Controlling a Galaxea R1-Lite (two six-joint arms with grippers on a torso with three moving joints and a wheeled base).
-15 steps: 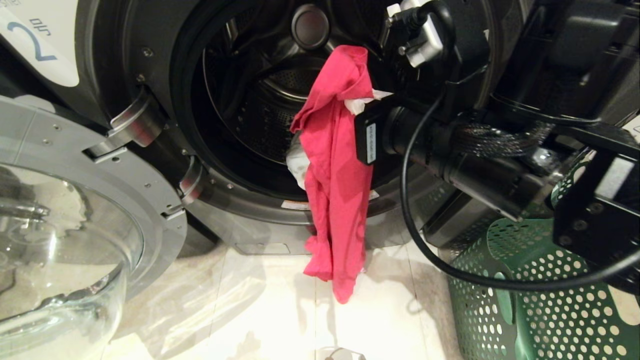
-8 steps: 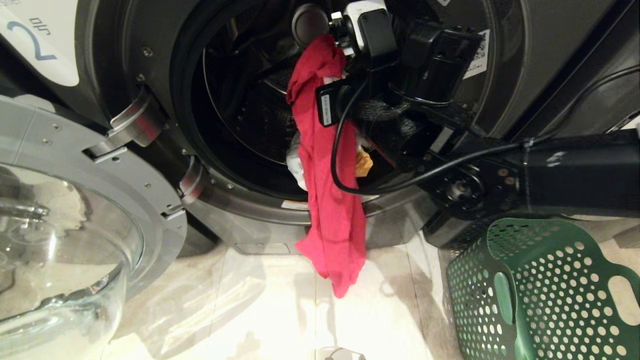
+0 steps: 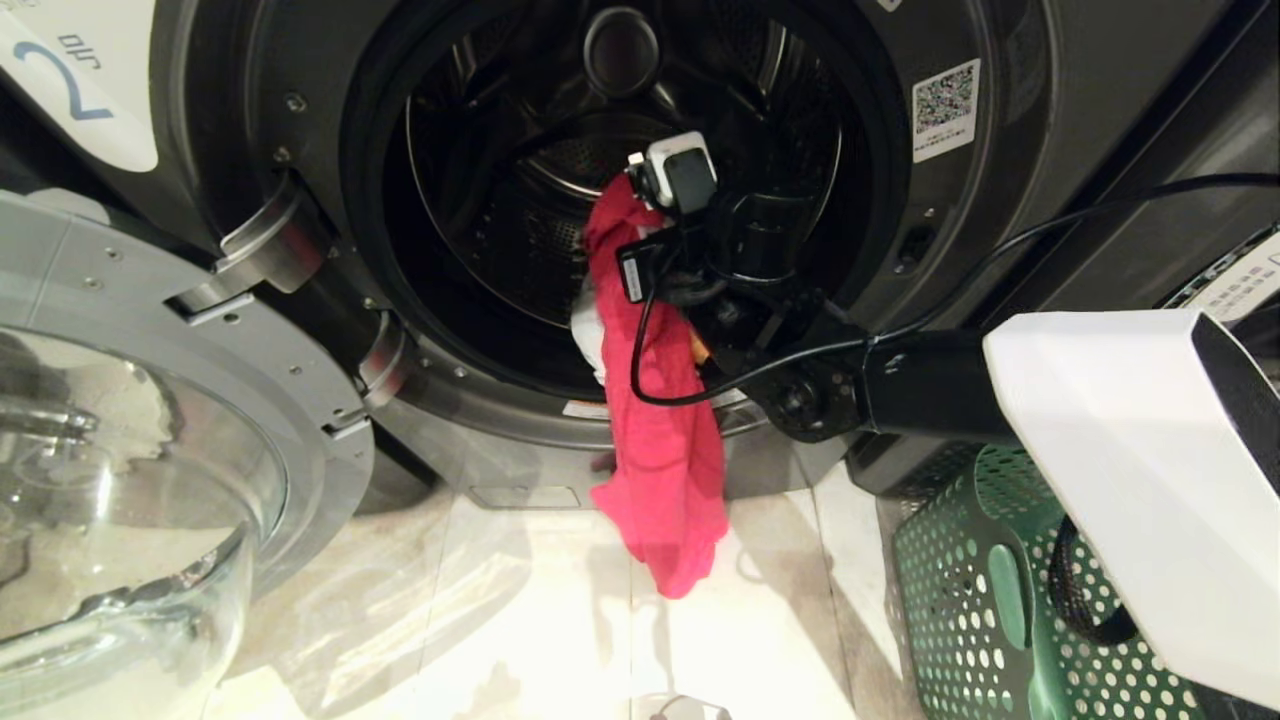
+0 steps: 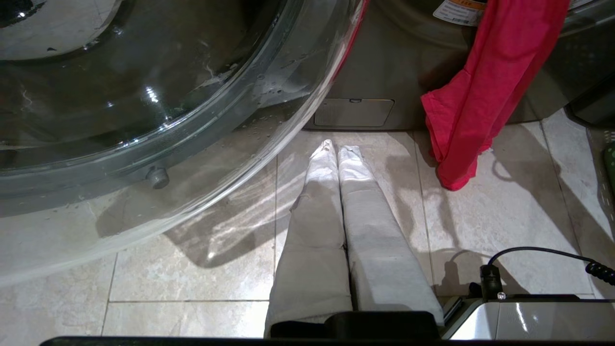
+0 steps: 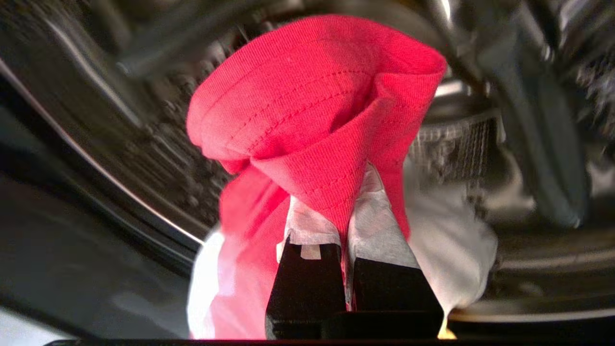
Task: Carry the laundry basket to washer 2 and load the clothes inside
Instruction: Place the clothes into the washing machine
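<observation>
at the mouth of washer 2 (image 3: 250, 120), whose round glass door (image 3: 120, 480) stood swung open on the robot's left, the right gripper (image 5: 346, 226) reached into the dark drum (image 3: 520, 200). its fingers (image 5: 307, 278) were pinched together on a fold of the pink-red garment (image 3: 660, 440), which bunched into a rounded hump over the fingertips in the right wrist view. from that grip the cloth draped down over the chrome rim of the opening and hung in front of the washer's lower panel, its bottom end close to the pale tiled floor (image 3: 500, 620); whether it touched the tiles could not be told. a white garment (image 5: 456, 250) lay just behind the pink-red one inside the drum, at the lower edge of the opening, and a small spot of yellow-orange cloth (image 3: 700, 350) showed beside the gripper's wrist.

the laundry basket (image 3: 960, 600), green and perforated, sat on the floor at the robot's right, just beside the washer's front and partly hidden by the white shell of the right arm (image 3: 1130, 480). its inside could not be seen.

the left gripper (image 4: 336, 149) hung low over the floor tiles near the open door, its white-wrapped fingers pressed together and holding nothing, with the hanging end of the pink-red garment off to one side.
</observation>
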